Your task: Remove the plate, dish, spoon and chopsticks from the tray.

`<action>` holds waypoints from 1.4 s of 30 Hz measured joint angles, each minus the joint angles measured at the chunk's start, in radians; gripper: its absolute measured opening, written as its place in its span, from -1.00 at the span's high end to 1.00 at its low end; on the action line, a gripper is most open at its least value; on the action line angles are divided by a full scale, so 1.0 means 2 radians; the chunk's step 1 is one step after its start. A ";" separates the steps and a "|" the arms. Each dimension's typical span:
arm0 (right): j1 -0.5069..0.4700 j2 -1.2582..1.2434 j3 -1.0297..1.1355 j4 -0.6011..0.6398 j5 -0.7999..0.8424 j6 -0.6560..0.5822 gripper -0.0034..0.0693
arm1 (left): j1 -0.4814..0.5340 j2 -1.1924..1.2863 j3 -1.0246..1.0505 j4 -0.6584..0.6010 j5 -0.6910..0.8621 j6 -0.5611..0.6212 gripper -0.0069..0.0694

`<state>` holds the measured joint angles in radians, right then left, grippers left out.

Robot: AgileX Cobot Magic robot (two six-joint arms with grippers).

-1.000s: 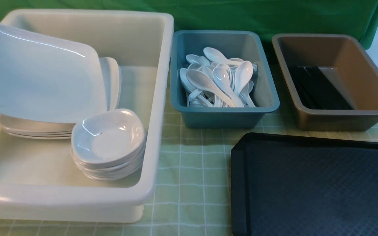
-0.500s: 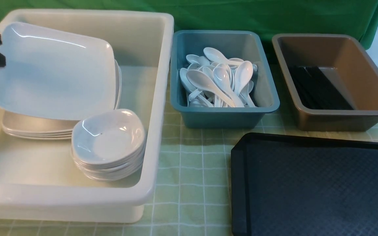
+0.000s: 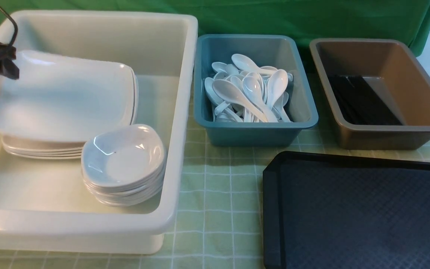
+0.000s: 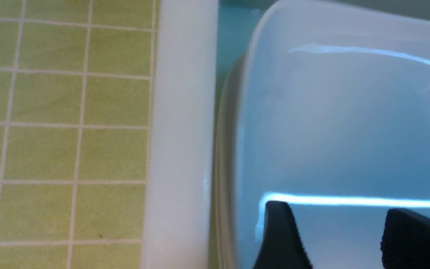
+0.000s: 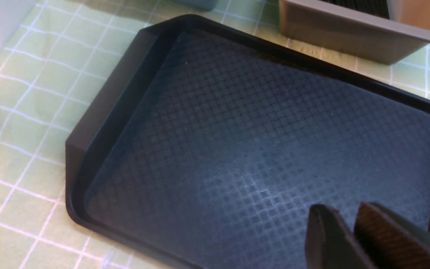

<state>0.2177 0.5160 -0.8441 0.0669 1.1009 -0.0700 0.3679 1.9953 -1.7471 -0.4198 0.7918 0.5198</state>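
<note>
The large white plate [image 3: 65, 93] is still tilted over a stack of plates inside the white tub [image 3: 185, 112]. My left gripper [image 3: 8, 65] hovers at the plate's far left corner, open, and nothing sits between its fingers [image 4: 280, 231]; the plate [image 4: 330, 123] fills the wrist view beneath them. A small dish [image 3: 123, 157] tops a stack in front of the plates. White spoons [image 3: 248, 93] fill the teal bin. Black chopsticks [image 3: 360, 99] lie in the brown tub. The black tray [image 3: 368, 216] holds nothing. Over the tray [image 5: 237, 142], my right gripper [image 5: 343, 215] has its jaws slightly apart and empty.
The teal bin [image 3: 256, 134] and the brown tub [image 3: 386, 138] stand side by side behind the tray. A green checked cloth [image 3: 218, 194] covers the table, and a green curtain hangs at the back. The white tub's wall [image 4: 181, 130] runs close beside the plate stack.
The plate, held tilted up in my left gripper a second ago, is coming down onto the stack, not yet flat. The left gripper has opened and let it go. The tray and bins are unchanged.
</note>
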 joint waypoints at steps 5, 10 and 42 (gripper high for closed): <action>0.000 0.000 0.000 0.000 -0.005 -0.007 0.59 | 0.000 -0.043 0.000 0.020 0.004 -0.017 -0.10; 0.000 0.000 -0.006 -0.012 -0.005 -0.036 0.59 | 0.000 -0.115 0.000 0.021 0.054 -0.026 0.26; 0.000 -0.194 0.267 -0.080 -0.398 0.011 0.81 | -0.020 -0.288 0.034 -0.054 0.213 -0.069 0.86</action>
<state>0.2177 0.1280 -0.3093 -0.0928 0.3053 -0.0473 0.3286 1.4195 -1.6793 -0.5284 1.2178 0.3812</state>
